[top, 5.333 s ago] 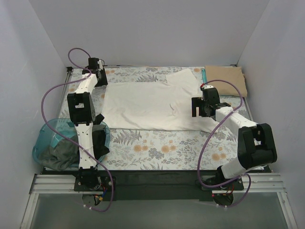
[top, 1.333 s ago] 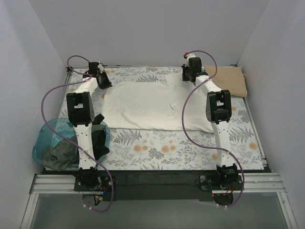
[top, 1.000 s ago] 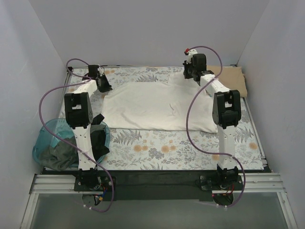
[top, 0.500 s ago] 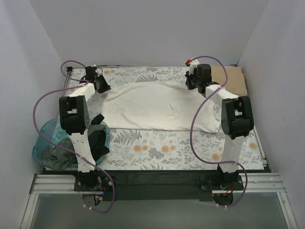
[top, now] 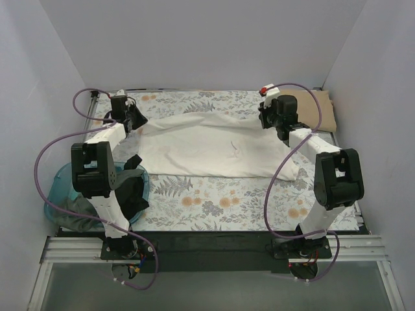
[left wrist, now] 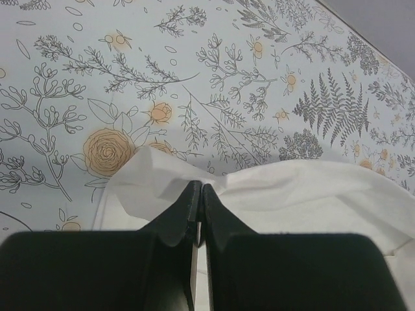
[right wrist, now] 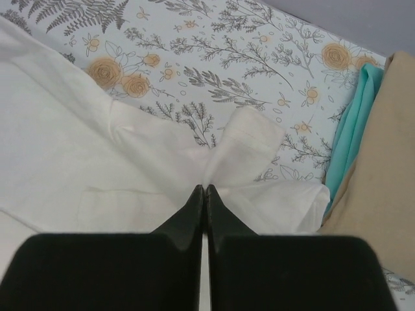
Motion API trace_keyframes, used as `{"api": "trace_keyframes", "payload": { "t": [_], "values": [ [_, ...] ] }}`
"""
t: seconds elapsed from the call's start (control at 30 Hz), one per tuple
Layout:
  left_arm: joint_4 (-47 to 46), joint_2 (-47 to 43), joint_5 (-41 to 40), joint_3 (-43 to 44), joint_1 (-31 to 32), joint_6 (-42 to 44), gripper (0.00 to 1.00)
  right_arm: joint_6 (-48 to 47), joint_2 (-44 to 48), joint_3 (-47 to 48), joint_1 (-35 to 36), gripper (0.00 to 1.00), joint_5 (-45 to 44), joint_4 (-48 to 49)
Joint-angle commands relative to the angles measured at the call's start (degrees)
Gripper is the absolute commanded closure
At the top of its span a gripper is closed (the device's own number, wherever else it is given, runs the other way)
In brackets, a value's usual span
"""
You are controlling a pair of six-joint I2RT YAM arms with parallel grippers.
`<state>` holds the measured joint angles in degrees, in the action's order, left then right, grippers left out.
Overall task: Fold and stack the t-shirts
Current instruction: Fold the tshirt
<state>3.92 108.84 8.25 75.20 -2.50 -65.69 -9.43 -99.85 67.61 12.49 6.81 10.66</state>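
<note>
Cream-white t-shirt [top: 201, 146] lies wrinkled, both far corners pinched.

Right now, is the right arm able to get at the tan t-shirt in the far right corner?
Probably not yet. The right arm has its fingers shut on the cream-white t-shirt. The tan t-shirt lies close beside, only a teal t-shirt edge between them, so it should reach once it lets go.

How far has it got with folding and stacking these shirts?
Done: a tan shirt lies folded at the far right, a teal one showing at its edge. In hand: the left pincer and right pincer pinch the cream shirt at its far edge. Left: folding it, plus dark shirts in the basket.
</note>
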Motion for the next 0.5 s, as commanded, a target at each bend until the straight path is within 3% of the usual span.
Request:
{"api": "trace_keyframes", "payload": {
  "t": [0.0, 0.47],
  "values": [
    [-3.57, -4.33, -0.60, -2.07, 0.22, -0.31, 1.00, -0.85, 4.75, -3.45, 0.17, 0.99, -0.92, 3.85],
    [-8.40, -8.46, -5.79, -11.82, 0.13, -2.42, 1.00, -2.35, 15.56, -16.28, 0.17, 0.99, 0.05, 5.34]
  ]
}}
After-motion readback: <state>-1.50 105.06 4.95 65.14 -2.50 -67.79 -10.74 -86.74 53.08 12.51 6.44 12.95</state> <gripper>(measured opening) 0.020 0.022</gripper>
